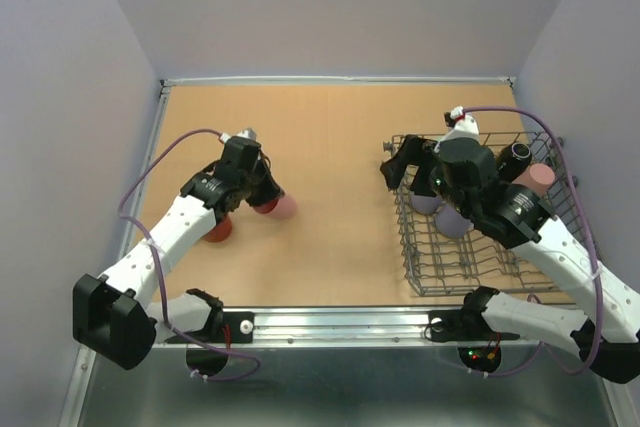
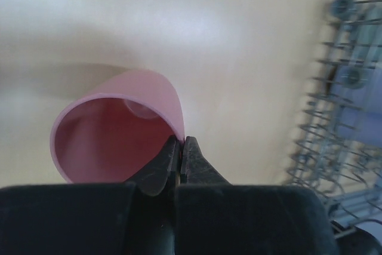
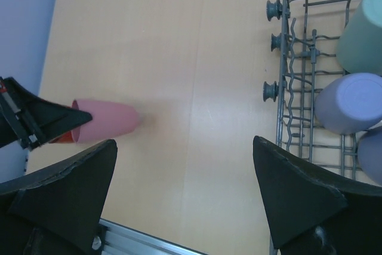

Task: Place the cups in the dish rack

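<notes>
The tan table [image 1: 330,137] fills most of what I can see. The grey wire dish rack [image 1: 450,269] stands on its right-hand part.

The right arm reaches over the rack. The right claw [image 3: 184,141] hangs at the rack's left edge with its fingers spread wide and nothing between them. The left arm stretches out well to the left of the rack. The left claw [image 2: 181,150] is pinched tight on the rim of a pink cup [image 2: 119,135], which is tipped on its side with its base pointing toward the rack. I cannot tell whether this cup touches the table.

Inside the rack, two lavender cups [image 3: 348,103] stand mouth-down near its left side, with a sage-green cup [image 3: 364,28] just beyond them. A second pink cup [image 1: 537,177] and a dark mug [image 1: 517,154] sit toward the rack's far right corner.

A red mug [image 1: 218,230] stands farther left of the rack than the held cup, partly under the left arm.
</notes>
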`<state>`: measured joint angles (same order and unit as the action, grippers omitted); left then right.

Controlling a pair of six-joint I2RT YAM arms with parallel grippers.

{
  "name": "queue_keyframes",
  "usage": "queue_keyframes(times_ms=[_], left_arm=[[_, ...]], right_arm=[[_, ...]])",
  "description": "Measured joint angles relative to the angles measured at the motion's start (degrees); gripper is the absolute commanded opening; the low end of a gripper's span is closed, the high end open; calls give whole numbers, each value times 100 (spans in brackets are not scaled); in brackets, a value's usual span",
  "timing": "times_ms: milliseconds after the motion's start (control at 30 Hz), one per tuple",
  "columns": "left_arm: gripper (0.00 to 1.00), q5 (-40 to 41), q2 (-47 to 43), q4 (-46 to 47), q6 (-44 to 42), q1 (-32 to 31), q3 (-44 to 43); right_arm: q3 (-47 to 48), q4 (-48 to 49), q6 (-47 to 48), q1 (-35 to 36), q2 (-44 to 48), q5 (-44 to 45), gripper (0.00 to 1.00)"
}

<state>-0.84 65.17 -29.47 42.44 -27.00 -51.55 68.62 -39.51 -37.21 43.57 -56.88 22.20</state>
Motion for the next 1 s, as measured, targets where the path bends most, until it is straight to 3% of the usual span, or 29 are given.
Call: queue_keyframes(times_ms=[200, 333, 633, 1000], left_arm=[[0, -1152, 286, 1097, 11, 0, -1062], [0, -2068, 332, 2428, 404, 0, -1384], [0, -3062, 398, 4645, 1639, -72, -1270], [0, -3294, 398, 6743, 3047, -98, -411]], right_arm=[[-2, 275, -225, 0, 321, -350, 100], [9, 693, -437, 0, 273, -686, 100], [175, 1147, -570, 0, -365, -892, 100], [365, 2380, -765, 0, -404, -929, 100]])
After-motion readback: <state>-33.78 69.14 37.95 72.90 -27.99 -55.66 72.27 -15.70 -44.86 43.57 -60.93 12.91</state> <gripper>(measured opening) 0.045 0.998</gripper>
